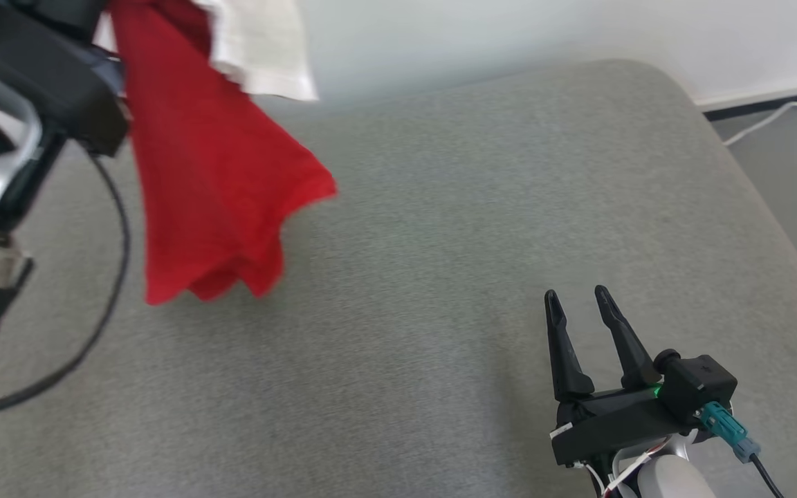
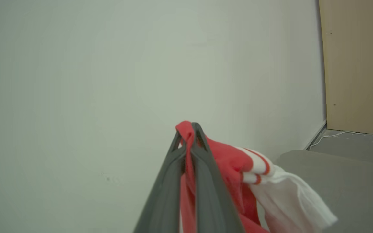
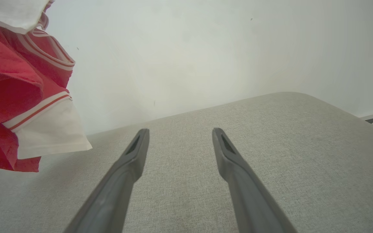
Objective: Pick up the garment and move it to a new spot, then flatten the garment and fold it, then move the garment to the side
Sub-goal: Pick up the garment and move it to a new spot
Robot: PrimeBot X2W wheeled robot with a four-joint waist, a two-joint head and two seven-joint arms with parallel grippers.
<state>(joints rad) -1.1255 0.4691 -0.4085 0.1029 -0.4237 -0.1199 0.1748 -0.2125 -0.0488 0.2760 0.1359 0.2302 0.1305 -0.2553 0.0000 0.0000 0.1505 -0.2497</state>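
Tooling: left gripper (image 2: 188, 129), two long dark fingers pressed together, pinching a fold of the red knit garment with white striped-trim panels (image 2: 231, 158); a red tuft stands up between the tips. Raised high in front of the pale wall (image 2: 108, 81).

Garment, position: it hangs from that pinch, spilling to one side of the fingers in the left wrist view. In the head view, the garment (image 1: 212, 194) drapes from the upper left corner, beside the left arm's black housing (image 1: 46, 83), with the red hem lowest and a white panel uppermost. Whether the hem touches the surface below cannot be told.

Right gripper (image 1: 577, 296): fingers spread wide with nothing between them, low at the lower right and well apart from the garment. In its own wrist view, the right gripper (image 3: 180, 132) points across the cushion, with the garment (image 3: 8, 97) at the far left edge.

Surface: grey woven upholstered cushion with a rounded corner (image 1: 440, 242), under both grippers.

Surroundings: black looped cable (image 1: 118, 228) by the left arm; white cable (image 1: 772, 117) on the floor beyond the cushion; beige panel (image 2: 358, 64) beside the wall.
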